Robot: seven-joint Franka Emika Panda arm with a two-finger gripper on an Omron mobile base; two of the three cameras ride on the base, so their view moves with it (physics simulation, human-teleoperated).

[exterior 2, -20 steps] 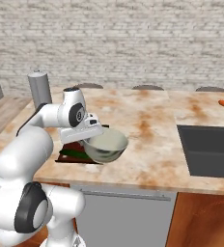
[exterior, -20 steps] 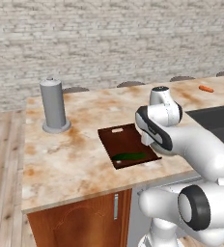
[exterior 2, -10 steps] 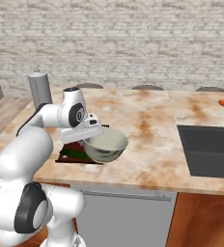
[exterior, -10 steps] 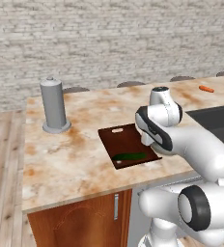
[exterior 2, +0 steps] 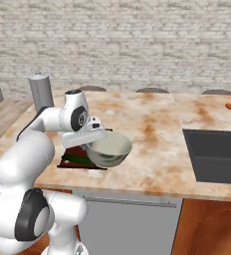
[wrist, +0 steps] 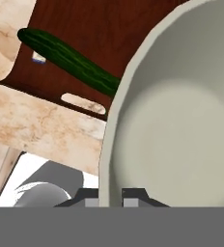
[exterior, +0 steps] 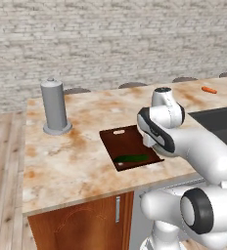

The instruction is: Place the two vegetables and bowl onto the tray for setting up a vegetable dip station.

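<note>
Round, deep, pale grey-green bowl [exterior 2: 108, 151]: left of centre in the right base view, carried clear above the countertop, its left side over the near end of the tray. In the hand view it takes up the right half, the rim standing between the two dark fingertips.

Two-finger gripper [wrist: 110, 197]: bottom centre of the hand view, clenched on the bowl's rim, one fingertip inside the wall and one outside.

Flat rectangular dark reddish-brown wooden tray [exterior: 126, 140]: centre of the left base view, lying on the counter, slot handle at its far short end.

Slim elongated dark green vegetable [exterior: 130, 158]: lying flat across the near end of the tray; in the hand view it runs diagonally from upper left and passes behind the bowl's rim.

Small tapered orange carrot [exterior: 209, 90]: upper right of the left base view, on the counter beyond the sink, well apart from the tray.

Tall grey cylinder [exterior: 54, 107]: upright at left on the counter.

Dark recessed sink [exterior 2: 216, 155]: right of the right base view.

Beige marbled countertop [exterior: 77, 158]: bears all the above.
</note>
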